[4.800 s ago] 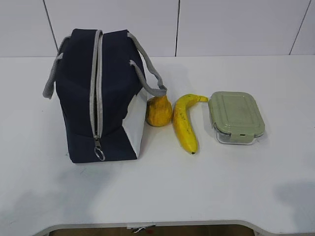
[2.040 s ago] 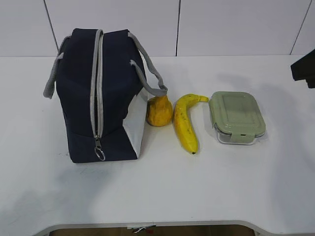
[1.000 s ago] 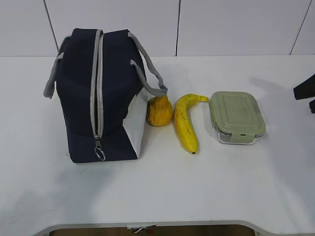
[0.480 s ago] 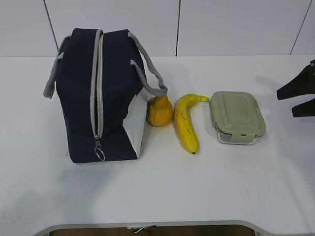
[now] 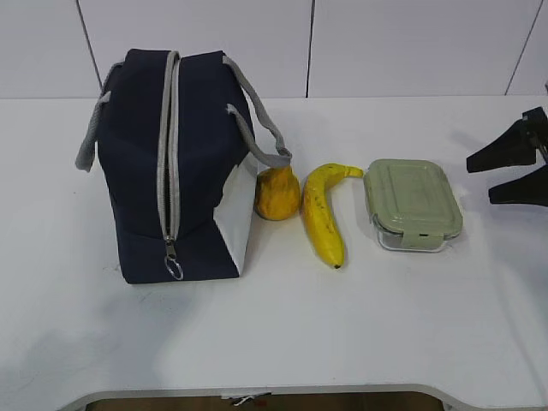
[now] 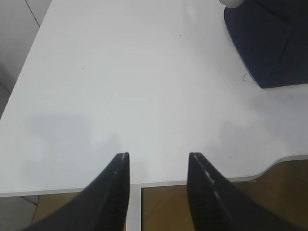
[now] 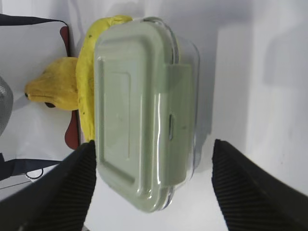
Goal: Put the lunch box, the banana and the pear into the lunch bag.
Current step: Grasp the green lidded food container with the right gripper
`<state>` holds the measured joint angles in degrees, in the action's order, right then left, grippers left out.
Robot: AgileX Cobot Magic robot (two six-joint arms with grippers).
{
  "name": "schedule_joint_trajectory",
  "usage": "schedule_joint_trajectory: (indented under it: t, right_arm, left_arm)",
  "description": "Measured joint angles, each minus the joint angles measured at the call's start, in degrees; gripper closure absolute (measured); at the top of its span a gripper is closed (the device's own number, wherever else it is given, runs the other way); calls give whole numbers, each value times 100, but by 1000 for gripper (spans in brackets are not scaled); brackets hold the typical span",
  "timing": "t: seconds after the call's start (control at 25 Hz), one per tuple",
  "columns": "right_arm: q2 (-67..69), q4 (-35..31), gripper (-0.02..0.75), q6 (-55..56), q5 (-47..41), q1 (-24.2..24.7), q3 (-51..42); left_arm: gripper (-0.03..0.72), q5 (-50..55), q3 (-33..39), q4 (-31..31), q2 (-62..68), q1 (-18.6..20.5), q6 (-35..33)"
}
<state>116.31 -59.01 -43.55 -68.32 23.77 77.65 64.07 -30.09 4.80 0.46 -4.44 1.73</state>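
Since earlier, only the right gripper (image 5: 514, 174) has advanced, jaws wide, toward the lunch box (image 5: 412, 204); straddle its short sides squarely. Left gripper (image 6: 158, 168) idles half-open.

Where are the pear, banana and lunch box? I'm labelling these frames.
pear (image 5: 276, 195), exterior view, middle of its body.
banana (image 5: 321, 221), exterior view, mid-length of its curve.
lunch box (image 7: 132, 115), right wrist view, centre of the lid.
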Motion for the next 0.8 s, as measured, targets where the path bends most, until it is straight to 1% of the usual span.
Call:
schedule_joint_trajectory:
  t: [0.16, 0.28, 0.44, 0.6, 0.8]
  right_arm:
    - [222, -101, 146, -116, 11, 0, 36]
    - [367, -183, 146, -233, 31, -103, 70]
    - [457, -198, 146, -568, 41, -445, 70]
    - [480, -222, 146, -683, 55, -632, 70]
    - [510, -222, 146, -715, 55, -651, 83]
  left_arm:
    - [382, 0, 0, 0, 0, 0, 0]
    - [382, 0, 0, 0, 0, 0, 0]
    - [382, 0, 0, 0, 0, 0, 0]
    - [382, 0, 0, 0, 0, 0, 0]
    - [382, 0, 0, 0, 0, 0, 0]
